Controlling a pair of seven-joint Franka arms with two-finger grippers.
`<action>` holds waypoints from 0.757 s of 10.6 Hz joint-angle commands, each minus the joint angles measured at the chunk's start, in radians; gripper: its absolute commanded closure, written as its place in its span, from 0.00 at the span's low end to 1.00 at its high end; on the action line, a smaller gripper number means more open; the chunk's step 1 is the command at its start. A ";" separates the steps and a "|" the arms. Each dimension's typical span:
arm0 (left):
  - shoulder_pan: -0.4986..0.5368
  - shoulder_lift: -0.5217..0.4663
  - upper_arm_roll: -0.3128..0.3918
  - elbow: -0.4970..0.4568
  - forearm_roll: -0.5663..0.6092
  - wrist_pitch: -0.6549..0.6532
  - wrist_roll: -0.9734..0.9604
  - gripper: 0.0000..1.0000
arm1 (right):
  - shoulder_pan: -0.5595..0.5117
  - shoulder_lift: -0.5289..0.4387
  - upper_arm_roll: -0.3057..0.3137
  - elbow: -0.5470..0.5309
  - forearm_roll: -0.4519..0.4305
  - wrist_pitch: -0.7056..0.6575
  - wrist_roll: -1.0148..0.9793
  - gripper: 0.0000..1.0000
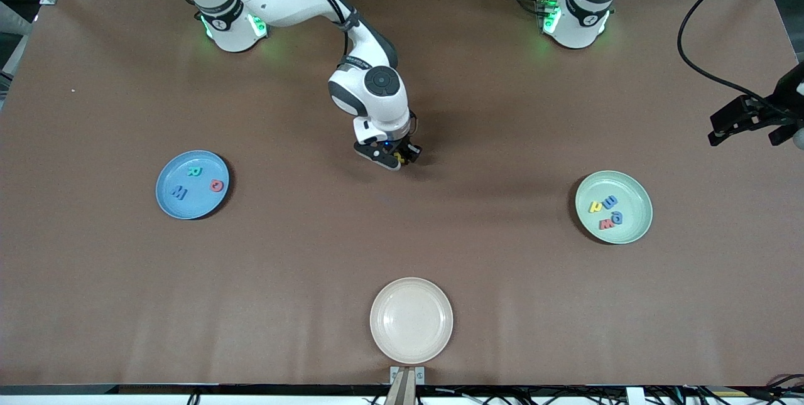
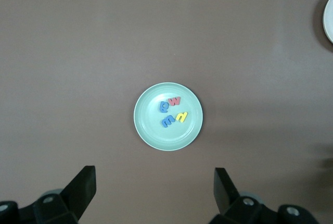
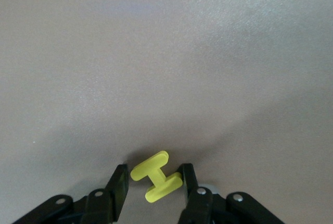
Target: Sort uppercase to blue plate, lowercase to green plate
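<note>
I noted that the bench [image 1: 477, 254] had a matt brown covering, smooth, with only a faint sheen. The blue plate [image 1: 169, 199], green plate [image 1: 634, 201] and cream plate [image 1: 411, 320] looked like smooth moulded plastic with a soft satin finish. The yellow H [image 3: 156, 176] appeared as matt foam with cleanly cut edges. The right hand [image 3: 155, 193] had matt black plastic fingers; the arm shells I saw were glossy white plastic.
</note>
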 commanded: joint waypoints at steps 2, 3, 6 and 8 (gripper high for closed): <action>0.001 0.013 0.002 0.038 -0.017 -0.038 0.001 0.00 | 0.014 0.024 -0.003 0.018 -0.010 0.012 0.008 0.54; 0.001 0.015 0.002 0.050 -0.017 -0.038 0.001 0.00 | 0.014 0.025 -0.003 0.018 -0.013 0.012 0.006 0.54; 0.001 0.015 0.002 0.055 -0.017 -0.038 0.001 0.00 | 0.014 0.024 -0.003 0.018 -0.016 0.012 0.002 0.61; 0.001 0.015 0.002 0.055 -0.019 -0.039 0.001 0.00 | 0.012 0.022 -0.003 0.016 -0.015 0.007 -0.023 0.61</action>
